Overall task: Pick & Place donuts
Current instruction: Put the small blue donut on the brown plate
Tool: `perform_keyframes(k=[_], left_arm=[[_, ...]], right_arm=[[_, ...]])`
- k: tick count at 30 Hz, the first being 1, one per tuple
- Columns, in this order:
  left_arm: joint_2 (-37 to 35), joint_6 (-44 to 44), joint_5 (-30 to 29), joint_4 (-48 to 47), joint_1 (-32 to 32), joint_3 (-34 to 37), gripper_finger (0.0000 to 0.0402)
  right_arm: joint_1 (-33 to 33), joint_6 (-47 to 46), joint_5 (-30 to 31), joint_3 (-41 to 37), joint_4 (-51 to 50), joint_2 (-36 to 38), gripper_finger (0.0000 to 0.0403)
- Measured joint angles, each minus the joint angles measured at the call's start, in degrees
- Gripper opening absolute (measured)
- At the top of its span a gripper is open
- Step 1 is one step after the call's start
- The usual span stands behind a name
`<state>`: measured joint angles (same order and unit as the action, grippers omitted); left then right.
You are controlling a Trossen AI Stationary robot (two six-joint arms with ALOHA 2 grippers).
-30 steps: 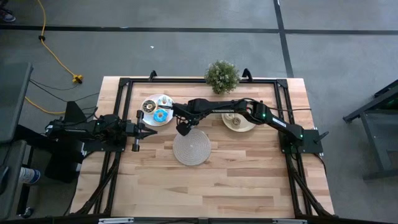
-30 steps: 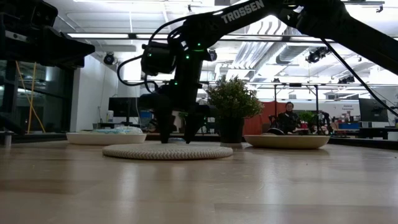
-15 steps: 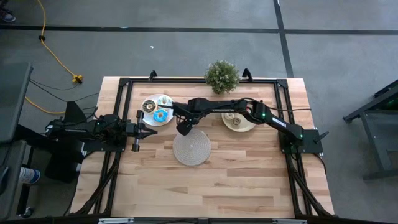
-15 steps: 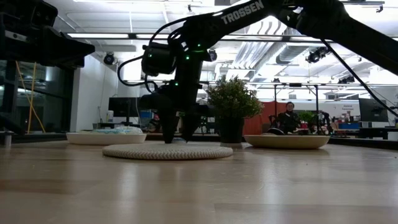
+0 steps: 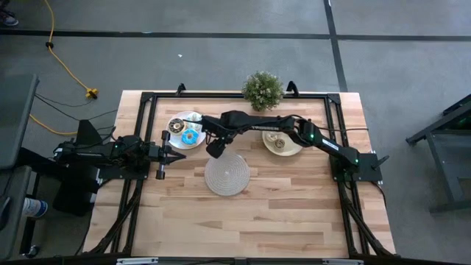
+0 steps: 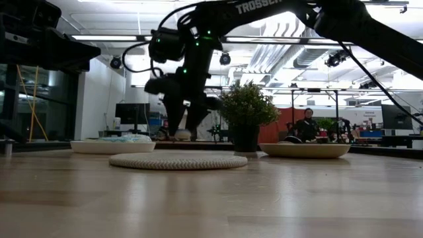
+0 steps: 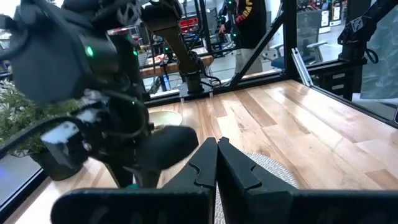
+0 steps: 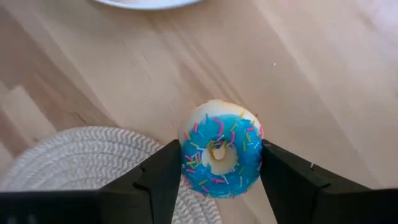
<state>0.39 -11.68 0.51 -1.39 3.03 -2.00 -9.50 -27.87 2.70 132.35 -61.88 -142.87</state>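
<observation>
Donut [image 8: 221, 155] is pinched by the right gripper [image 8: 217, 177] above the woven mat's [image 5: 227, 175] far edge — grip may slip; left gripper [image 5: 163, 155] is closed

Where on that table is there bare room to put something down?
The near half of the table, below the woven mat, is bare wood. The far strip is crowded: white plate with donuts, right gripper holding a blue donut, plant, cream plate.
</observation>
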Motion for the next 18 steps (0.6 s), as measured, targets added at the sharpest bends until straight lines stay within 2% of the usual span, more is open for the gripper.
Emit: perform_keyframes(k=[4,18], left_arm=[[-0.01,0.00,0.00,0.02,-0.02,0.02,0.0000],[0.00,0.00,0.00,0.36,-0.01,0.07,0.0000]], right_arm=[[0.11,1.01,-0.23,2.71,-2.83,0.03,0.0197],[0.15,1.37,0.79,-0.19,-9.97,8.36,0.0197]])
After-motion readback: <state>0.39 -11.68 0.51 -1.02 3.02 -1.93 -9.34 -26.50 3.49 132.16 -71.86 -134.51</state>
